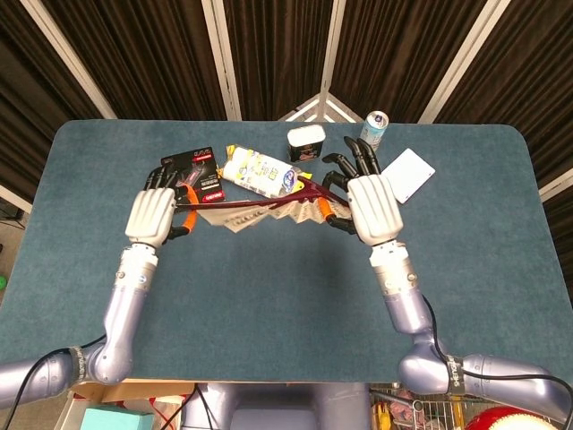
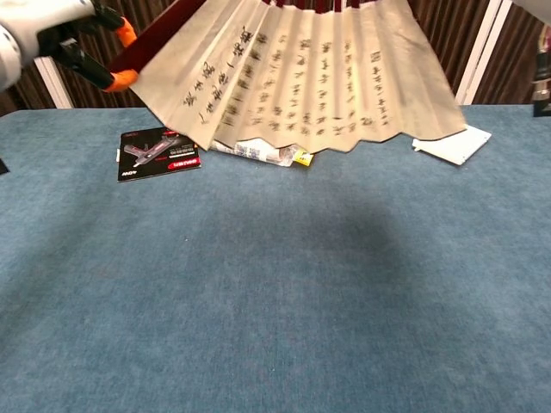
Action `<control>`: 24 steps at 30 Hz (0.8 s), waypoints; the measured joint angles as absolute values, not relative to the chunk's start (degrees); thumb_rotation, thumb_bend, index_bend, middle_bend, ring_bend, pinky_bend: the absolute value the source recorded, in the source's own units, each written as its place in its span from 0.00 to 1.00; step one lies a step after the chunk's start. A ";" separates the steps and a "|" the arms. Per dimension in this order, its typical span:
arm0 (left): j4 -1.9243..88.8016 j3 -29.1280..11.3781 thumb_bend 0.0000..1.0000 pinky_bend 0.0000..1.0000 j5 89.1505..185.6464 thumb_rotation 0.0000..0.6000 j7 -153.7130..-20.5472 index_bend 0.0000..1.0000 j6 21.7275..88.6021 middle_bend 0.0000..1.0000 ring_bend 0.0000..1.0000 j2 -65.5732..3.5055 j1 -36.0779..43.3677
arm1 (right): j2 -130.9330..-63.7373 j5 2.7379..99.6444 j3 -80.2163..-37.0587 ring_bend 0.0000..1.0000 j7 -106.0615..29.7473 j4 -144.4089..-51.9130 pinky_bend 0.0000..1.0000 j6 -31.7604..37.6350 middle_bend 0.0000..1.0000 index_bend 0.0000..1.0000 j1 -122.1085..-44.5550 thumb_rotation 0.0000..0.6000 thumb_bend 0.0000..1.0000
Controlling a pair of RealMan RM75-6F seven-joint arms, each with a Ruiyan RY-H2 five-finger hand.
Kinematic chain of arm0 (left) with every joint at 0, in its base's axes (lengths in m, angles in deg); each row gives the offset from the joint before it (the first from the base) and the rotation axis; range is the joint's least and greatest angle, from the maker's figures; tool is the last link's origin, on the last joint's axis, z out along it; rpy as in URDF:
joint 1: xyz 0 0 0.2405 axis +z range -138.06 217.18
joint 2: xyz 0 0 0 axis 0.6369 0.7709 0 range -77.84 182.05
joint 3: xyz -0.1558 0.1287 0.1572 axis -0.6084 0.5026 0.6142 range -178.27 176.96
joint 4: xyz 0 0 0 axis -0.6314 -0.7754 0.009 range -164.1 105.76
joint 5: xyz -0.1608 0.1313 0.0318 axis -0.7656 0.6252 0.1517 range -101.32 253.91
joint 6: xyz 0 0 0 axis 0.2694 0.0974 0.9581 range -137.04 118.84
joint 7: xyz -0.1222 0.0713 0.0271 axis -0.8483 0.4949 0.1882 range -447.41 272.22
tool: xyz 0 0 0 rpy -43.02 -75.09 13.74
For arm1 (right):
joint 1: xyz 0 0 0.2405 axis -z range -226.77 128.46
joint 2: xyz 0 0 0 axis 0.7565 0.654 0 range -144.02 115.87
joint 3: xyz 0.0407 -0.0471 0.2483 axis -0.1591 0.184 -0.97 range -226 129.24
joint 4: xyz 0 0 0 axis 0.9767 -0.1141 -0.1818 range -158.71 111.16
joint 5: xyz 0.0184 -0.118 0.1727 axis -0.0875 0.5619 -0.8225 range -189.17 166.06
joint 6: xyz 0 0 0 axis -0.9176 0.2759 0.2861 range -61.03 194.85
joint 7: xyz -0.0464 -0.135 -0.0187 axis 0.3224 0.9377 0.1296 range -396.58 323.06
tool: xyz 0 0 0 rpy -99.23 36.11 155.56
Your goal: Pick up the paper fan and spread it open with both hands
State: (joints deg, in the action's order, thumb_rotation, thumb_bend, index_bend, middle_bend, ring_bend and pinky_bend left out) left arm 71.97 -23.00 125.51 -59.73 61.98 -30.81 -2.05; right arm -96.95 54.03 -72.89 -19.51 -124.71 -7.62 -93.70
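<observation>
The paper fan (image 2: 301,77) hangs spread wide above the table, its beige pleats covered in black calligraphy, with dark red outer ribs. From above the paper fan (image 1: 251,212) shows edge-on as a thin dark red line with pleats below it. My left hand (image 1: 152,215) grips the left rib, and its orange-tipped fingers (image 2: 120,33) pinch that rib in the chest view. My right hand (image 1: 369,204) holds the right rib. In the chest view the right hand is out of frame.
Behind the fan lie a black card package (image 1: 192,172), a snack packet (image 1: 260,170), a small dark tin (image 1: 305,141), a drink can (image 1: 373,128) and a white pad (image 1: 405,172). The blue table (image 2: 284,310) stretches towards me.
</observation>
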 measured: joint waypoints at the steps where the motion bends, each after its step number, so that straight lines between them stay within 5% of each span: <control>1: 72.17 -23.07 0.68 0.00 125.58 1.00 -59.78 0.67 61.98 0.14 0.00 -30.29 -1.97 | -96.66 54.51 -72.65 0.05 -19.60 -124.44 0.00 -7.56 0.30 0.75 -93.58 1.00 0.59; 24: 72.92 -22.15 0.68 0.00 125.97 1.00 -61.30 0.67 62.47 0.14 0.00 -25.67 -1.35 | -91.77 68.84 -63.26 0.05 -22.76 -115.66 0.00 -8.97 0.30 0.75 -88.60 1.00 0.59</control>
State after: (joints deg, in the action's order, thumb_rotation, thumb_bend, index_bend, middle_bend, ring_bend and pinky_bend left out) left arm 72.92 -22.15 125.97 -61.30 62.47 -25.67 -1.35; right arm -91.77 68.84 -63.26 -22.76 -115.66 -8.97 -88.60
